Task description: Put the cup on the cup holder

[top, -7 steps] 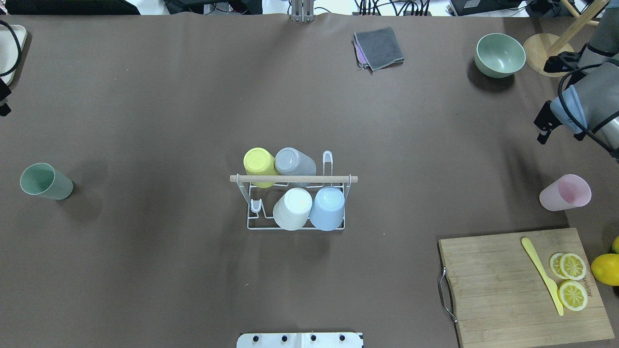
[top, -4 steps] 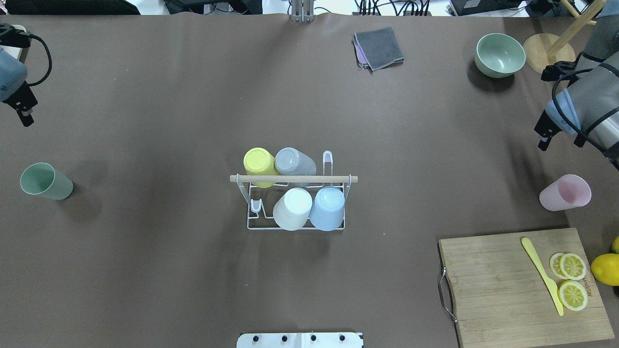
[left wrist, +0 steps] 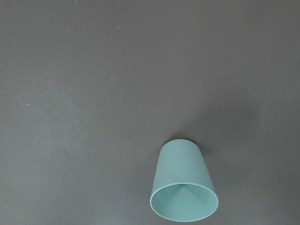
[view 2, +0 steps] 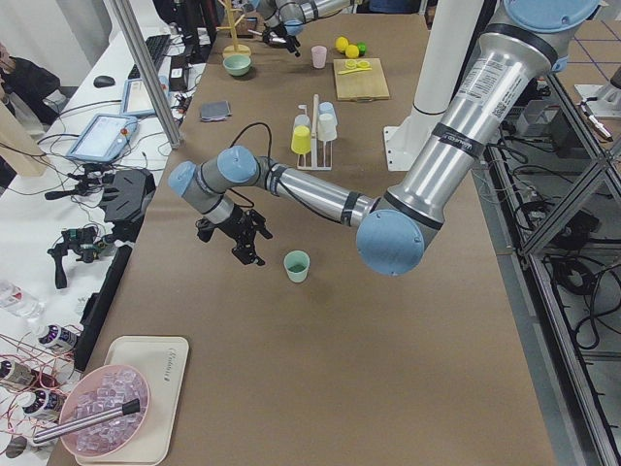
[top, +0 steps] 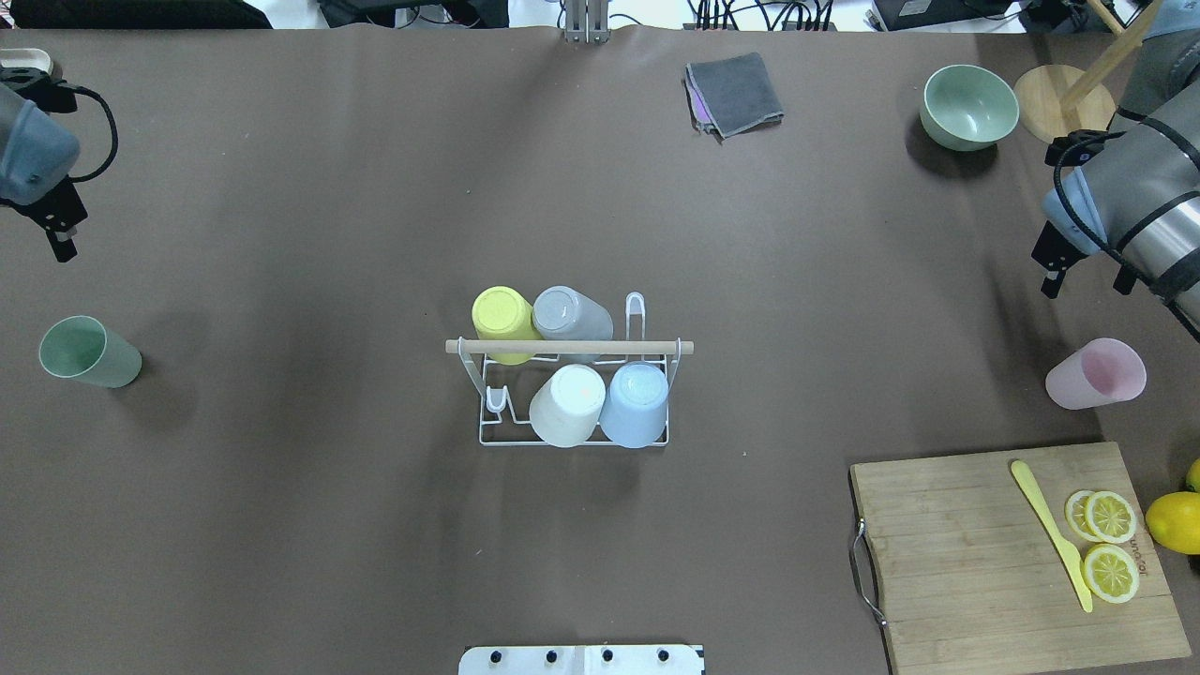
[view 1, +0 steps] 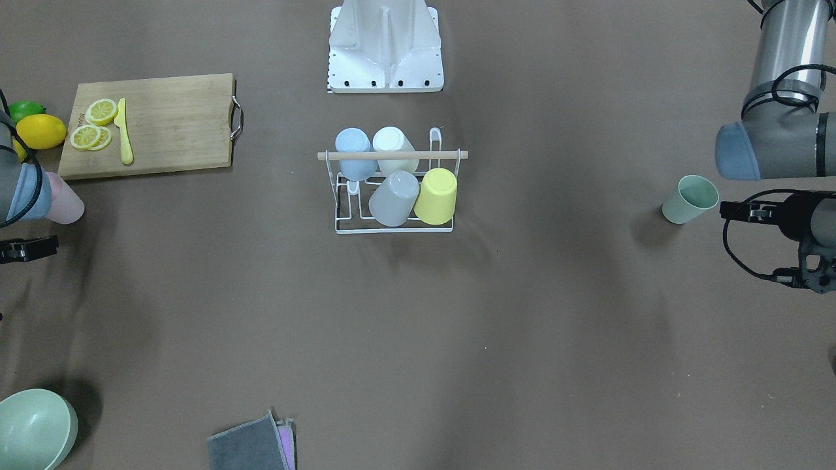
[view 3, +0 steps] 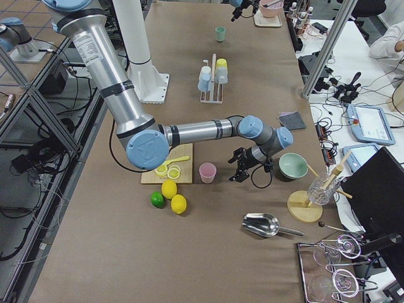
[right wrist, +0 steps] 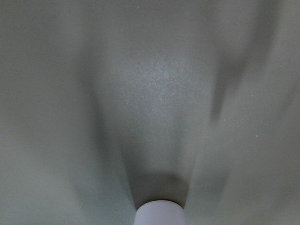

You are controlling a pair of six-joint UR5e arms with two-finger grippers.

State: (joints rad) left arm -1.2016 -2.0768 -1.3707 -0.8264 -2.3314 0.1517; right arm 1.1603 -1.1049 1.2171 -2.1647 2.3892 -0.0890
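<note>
At the middle of the brown surface (top: 281,525) stands the white wire cup holder (top: 572,347). A yellow cup (top: 503,319), a grey cup (top: 570,314), a white cup (top: 567,403) and a blue cup (top: 636,403) sit upended on its prongs. Well to the holder's left, a green cup (top: 89,352) stands upright, and the left hand (top: 62,239) hangs near it, not touching. Well to the holder's right, a pink cup (top: 1095,373) stands upright, with the right hand (top: 1050,277) close by. Both hands are open, their fingers wide apart.
</note>
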